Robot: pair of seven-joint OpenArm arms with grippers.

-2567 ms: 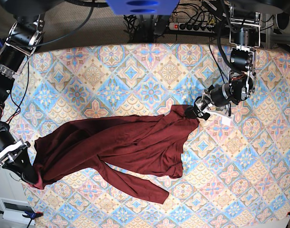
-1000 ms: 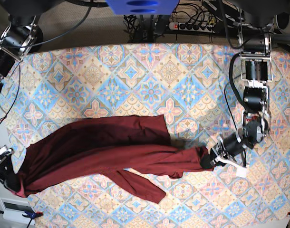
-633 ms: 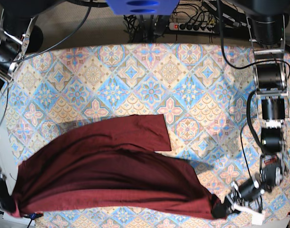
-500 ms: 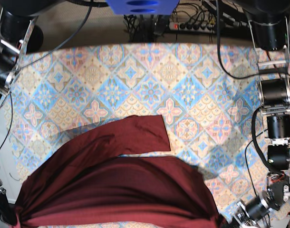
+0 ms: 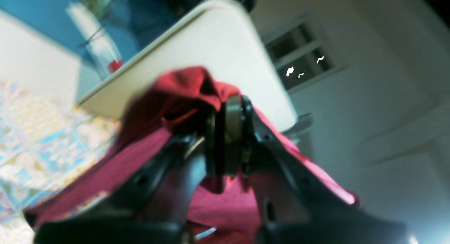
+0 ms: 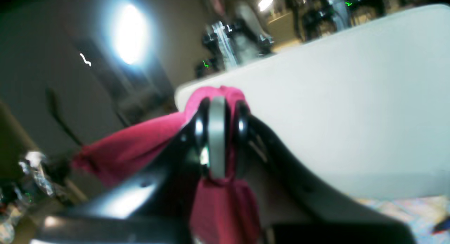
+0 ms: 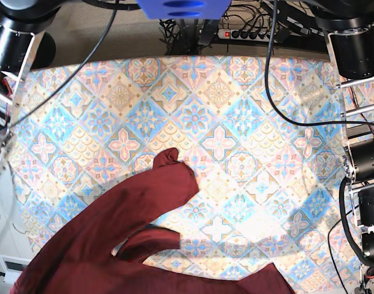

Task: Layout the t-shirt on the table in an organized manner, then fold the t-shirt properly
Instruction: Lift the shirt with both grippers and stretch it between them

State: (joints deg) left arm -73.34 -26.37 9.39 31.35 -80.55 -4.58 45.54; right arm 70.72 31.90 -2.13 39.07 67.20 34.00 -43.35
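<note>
Garment, dark maroon thin jersey t-shirt (image 7: 113,245), bunched over near-left part of big rectangular table with pastel blue, pink and cream diamond-tile cloth (image 7: 236,122) in base view. Cloth mass runs off bottom edge of that view; one rounded lobe reaches up toward table middle, a second narrow flap lies just below it, with a sliver of patterned cloth showing between. Thin strip of maroon also along bottom edge toward the right. Rest of patterned surface bare of fabric.

Left gripper (image 5: 226,138) seen in left wrist view: dark jaws pressed together, pinching a fold of the maroon fabric, which humps over the jaw tips and drapes down both sides. Patterned cloth at lower left of that view, pale slab edge behind; all blurred.

Right gripper (image 6: 217,138) seen in right wrist view: jaws clamped tight with a light pad between dark tips, a wad of the same fabric caught there, poking above the tips and hanging below, with a tail stretching off to the left. Pale slab behind, sliver of patterned cloth at lower right; blurred.

Neither gripper visible in base view; only black arm segments (image 7: 365,165) along right edge and another arm (image 7: 9,43) at upper left, cables trailing across table corners.
</note>
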